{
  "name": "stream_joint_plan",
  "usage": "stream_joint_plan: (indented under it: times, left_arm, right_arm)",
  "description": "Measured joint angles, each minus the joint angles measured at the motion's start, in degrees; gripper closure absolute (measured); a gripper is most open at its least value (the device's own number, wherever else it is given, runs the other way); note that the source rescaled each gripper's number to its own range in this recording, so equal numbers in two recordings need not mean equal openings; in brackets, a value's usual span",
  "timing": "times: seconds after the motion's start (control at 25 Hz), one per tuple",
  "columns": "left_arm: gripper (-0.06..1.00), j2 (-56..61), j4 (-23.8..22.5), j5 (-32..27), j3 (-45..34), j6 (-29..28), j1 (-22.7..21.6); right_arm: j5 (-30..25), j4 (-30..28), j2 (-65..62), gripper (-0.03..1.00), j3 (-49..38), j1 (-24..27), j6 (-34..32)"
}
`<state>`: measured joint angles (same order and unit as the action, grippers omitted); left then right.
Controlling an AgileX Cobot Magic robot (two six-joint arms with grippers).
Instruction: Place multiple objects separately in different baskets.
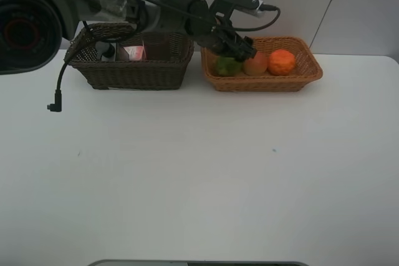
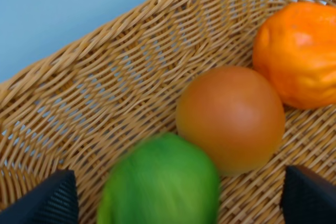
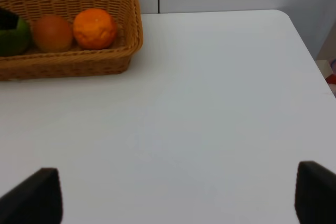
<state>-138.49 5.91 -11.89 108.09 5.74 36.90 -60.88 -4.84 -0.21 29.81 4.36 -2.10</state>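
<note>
Left gripper [image 1: 240,47], fingers spread, hovers over the green fruit [image 1: 228,65] (blurred) in the tan basket [image 1: 308,74], upper right; right gripper [image 3: 178,199] fingers spread above the desk [image 3: 210,103].

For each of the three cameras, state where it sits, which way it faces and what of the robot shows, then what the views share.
Exterior high: above the table's near side, looking down at both baskets; left arm shows.
Left wrist: over the orange-tan basket, looking down on green fruit, peach, orange; open left gripper fingertips show.
Right wrist: low over the table; right gripper fingertips show, open.
Shared: all three see that basket's fruit.
</note>
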Motion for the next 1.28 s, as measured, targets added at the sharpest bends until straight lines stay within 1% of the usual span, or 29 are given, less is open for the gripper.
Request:
stream_joint_plan:
  times: [0.08, 0.16, 0.2, 0.32, 0.44, 0.56, 0.68, 0.76, 0.84, 1.08, 1.28]
  left_arm:
    - [-0.05, 0.4, 0.0, -0.5, 0.0, 0.3, 0.0]
    - [-0.05, 1.5, 0.0, -2.6, 0.0, 0.3, 0.0]
    - [-0.05, 2.2, 0.0, -3.9, 0.0, 0.4, 0.0]
    - [-0.05, 5.8, 0.0, -10.4, 0.0, 0.5, -0.8]
    - [-0.05, 10.4, 0.0, -16.9, -0.3, 0.5, -2.9]
    - [-0.05, 16.3, 0.0, -20.1, -3.7, -0.9, -5.9]
    - [-0.05, 23.2, -1.1, -21.1, -10.4, -4.2, -9.8]
    - [-0.05, 28.9, -2.2, -21.3, -16.3, -5.7, -13.1]
    - [-0.05, 34.7, -2.9, -21.4, -22.2, -6.1, -16.5]
    - [-0.05, 55.7, -3.7, -21.8, -42.3, -6.5, -29.2]
    - [-0.05, 75.4, -4.0, -24.2, -56.4, -6.5, -38.5]
  right_arm:
    - [0.0, 0.0, 0.0, 0.09, 0.0, 0.0, 0.0]
    - [0.0, 0.0, 0.0, 0.09, 0.0, 0.0, 0.0]
    - [0.0, 0.0, 0.0, 0.09, 0.0, 0.0, 0.0]
    - [0.0, 0.0, 0.0, 0.09, 0.0, 0.0, 0.0]
    - [0.0, 0.0, 0.0, 0.09, 0.0, 0.0, 0.0]
    - [0.0, 0.0, 0.0, 0.09, 0.0, 0.0, 0.0]
    - [0.0, 0.0, 0.0, 0.09, 0.0, 0.0, 0.0]
    - [0.0, 0.0, 0.0, 0.09, 0.0, 0.0, 0.0]
    - [0.0, 0.0, 0.0, 0.09, 0.0, 0.0, 0.0]
    - [0.0, 0.0, 0.0, 0.09, 0.0, 0.0, 0.0]
    - [0.0, 0.0, 0.0, 0.09, 0.0, 0.0, 0.0]
